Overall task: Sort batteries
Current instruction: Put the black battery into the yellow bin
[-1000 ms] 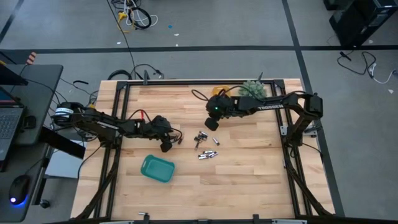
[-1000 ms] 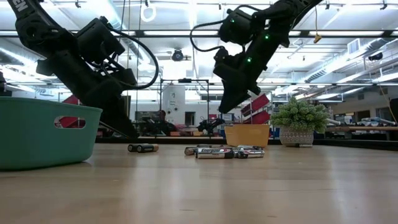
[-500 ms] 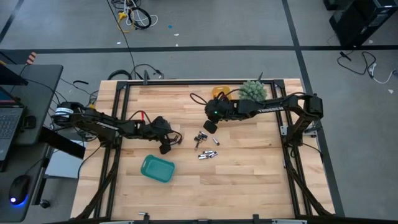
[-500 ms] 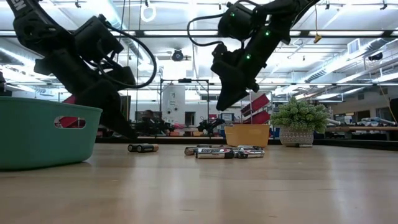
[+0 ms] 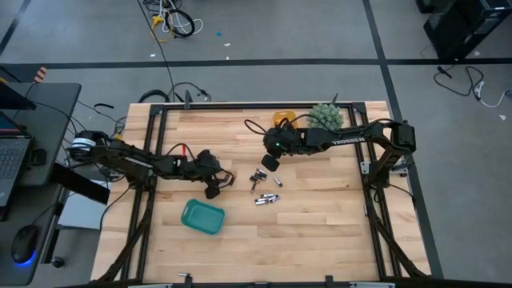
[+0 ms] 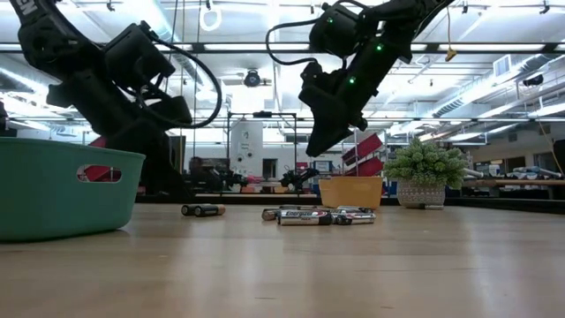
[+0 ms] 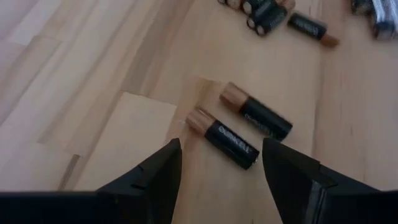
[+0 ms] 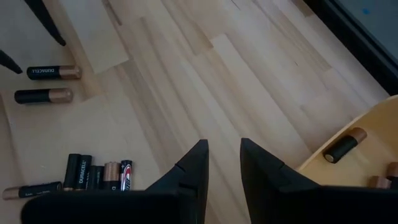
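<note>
Table [image 5: 320,240] is carrying everything: teal bin [image 5: 202,217] sitting near the front left, yellow tray [image 6: 350,191] and small plant [image 5: 326,114] at the back edge. High view is only giving the layout; batteries [image 5: 264,189] are showing there as a small loose cluster mid-table, between the two arms.

Left gripper [image 7: 222,163] is hovering low over two black-and-copper cells [image 7: 239,127] lying side by side on the wood, jaws spread wide and empty, one cell sitting between the fingertips. High view isn't resolving that pair.

Right gripper [image 8: 222,154] is hanging above the table near the cluster, jaws slightly apart, gripping nothing.

Right wrist view is showing what the others aren't: a battery in the tray [image 8: 344,145]. Low view is showing label text on one cell in the row [image 6: 305,215].
</note>
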`<state>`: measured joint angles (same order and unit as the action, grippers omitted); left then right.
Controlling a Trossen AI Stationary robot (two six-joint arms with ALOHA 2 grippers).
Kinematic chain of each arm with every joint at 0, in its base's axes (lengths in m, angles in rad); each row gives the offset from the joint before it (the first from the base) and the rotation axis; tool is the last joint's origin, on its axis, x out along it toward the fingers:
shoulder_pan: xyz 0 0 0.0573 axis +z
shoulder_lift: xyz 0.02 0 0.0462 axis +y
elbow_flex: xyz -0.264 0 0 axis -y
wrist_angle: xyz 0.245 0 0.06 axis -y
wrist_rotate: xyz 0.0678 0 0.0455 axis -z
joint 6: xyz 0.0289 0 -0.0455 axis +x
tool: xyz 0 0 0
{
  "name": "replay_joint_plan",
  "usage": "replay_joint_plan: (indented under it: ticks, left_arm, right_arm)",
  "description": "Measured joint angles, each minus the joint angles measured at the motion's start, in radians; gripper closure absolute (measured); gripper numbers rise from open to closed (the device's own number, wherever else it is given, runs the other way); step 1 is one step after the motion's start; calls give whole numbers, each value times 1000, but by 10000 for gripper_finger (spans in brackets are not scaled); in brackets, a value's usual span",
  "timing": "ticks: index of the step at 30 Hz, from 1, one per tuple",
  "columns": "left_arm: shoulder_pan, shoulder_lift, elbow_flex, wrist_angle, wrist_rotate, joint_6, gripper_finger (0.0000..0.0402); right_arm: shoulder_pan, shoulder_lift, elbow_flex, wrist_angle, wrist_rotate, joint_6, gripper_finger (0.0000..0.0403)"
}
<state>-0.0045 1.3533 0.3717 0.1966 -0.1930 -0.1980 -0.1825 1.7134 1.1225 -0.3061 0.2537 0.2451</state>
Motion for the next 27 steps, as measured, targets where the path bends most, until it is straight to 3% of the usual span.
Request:
replay_joint_plan:
  ticks: [5,16,27]
  left_arm:
    - [-16,66,0,55,0,63,183]
    - [-16,166,4,119,-34,-19,189]
    - [-16,171,4,110,-48,-24,275]
  right_arm:
    - [0,0,0,3,0,0,327]
    - [16,0,0,30,0,-2,328]
    - [56,0,0,47,0,17,330]
